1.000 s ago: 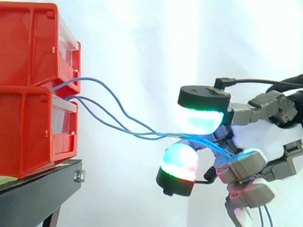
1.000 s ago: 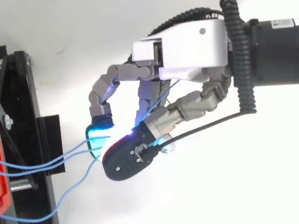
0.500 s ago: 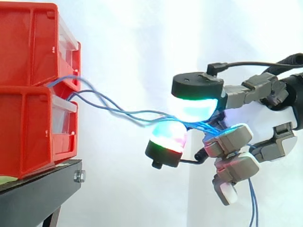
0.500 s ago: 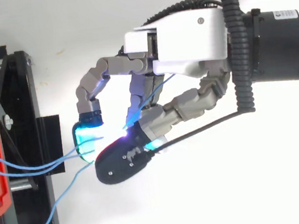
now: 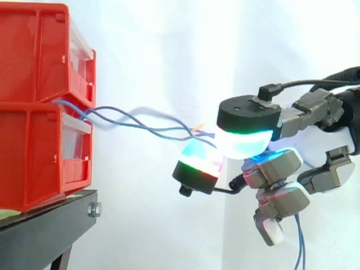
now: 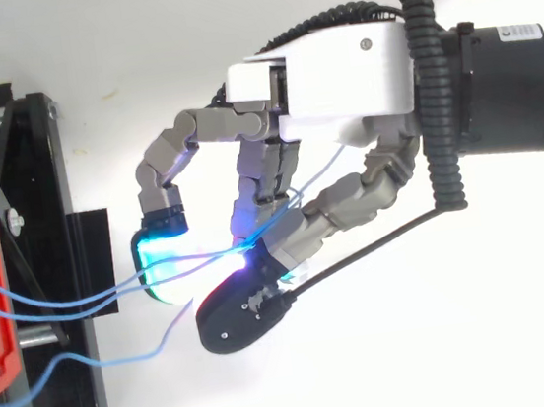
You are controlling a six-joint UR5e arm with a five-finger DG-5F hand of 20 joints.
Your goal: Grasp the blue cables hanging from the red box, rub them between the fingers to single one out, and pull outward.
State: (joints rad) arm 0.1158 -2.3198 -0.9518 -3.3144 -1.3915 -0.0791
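We see the hand [image 6: 326, 78] reaching in from the right, closed on the blue cables [image 6: 66, 301]. In the side view two glowing fingertips [image 5: 244, 140] pinch the strands, a green and cyan pad above and a cyan, green and red pad below. The other fingers curl underneath. The cables come out between the two stacked red boxes [image 5: 39, 107] and run slack and crossing to the pinch, well clear of the boxes. From above, two strands lie close together, and a third loops lower before rising toward the pads. Loose blue ends hang below the hand. The boxes sit on a black stand [image 5: 45, 230].
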